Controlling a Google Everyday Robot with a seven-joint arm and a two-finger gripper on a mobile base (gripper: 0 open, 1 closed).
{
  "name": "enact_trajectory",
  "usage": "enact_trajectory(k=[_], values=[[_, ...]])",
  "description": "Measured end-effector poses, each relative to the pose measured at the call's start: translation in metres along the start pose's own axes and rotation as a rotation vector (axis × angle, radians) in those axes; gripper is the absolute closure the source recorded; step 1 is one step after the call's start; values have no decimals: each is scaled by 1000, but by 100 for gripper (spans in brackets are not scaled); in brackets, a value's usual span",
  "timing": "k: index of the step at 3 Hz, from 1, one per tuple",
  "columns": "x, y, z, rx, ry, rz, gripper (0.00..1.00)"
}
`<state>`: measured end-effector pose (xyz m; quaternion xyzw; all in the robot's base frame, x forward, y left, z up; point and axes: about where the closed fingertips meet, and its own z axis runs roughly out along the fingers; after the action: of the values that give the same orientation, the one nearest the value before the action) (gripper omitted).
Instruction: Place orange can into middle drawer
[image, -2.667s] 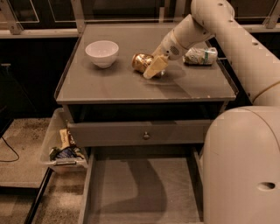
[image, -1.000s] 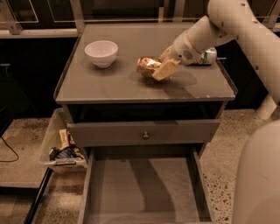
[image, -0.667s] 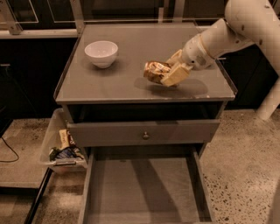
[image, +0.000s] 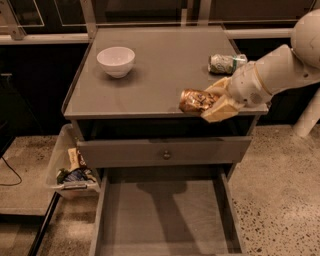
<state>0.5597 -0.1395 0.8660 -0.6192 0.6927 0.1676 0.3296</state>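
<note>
The orange can (image: 194, 100) is shiny orange-gold and lies sideways in the air over the front right edge of the tabletop. My gripper (image: 216, 101) is shut on the orange can, its cream fingers (image: 220, 110) clasping the can's right end. The arm reaches in from the right. The middle drawer (image: 165, 220) is pulled open below, a wide grey box with a flat floor and low side walls, nothing in it. The can is above and slightly right of the drawer's back part.
A white bowl (image: 116, 61) stands at the tabletop's back left. A pale green-and-white can (image: 226, 63) lies at the back right. The upper drawer front with a round knob (image: 166, 155) is closed. A clear bin of packets (image: 70, 167) sits on the floor at left.
My gripper has lifted the orange can off the tabletop and carried it forward and to the right, to the table's front edge. The view has not shifted.
</note>
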Motion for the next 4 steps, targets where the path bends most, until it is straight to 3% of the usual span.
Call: enact_trajectory(k=[1, 2, 4], values=[[27, 41, 6, 0, 35, 21, 100], [71, 73, 39, -43, 94, 93, 100], [76, 79, 49, -64, 102, 106, 100]])
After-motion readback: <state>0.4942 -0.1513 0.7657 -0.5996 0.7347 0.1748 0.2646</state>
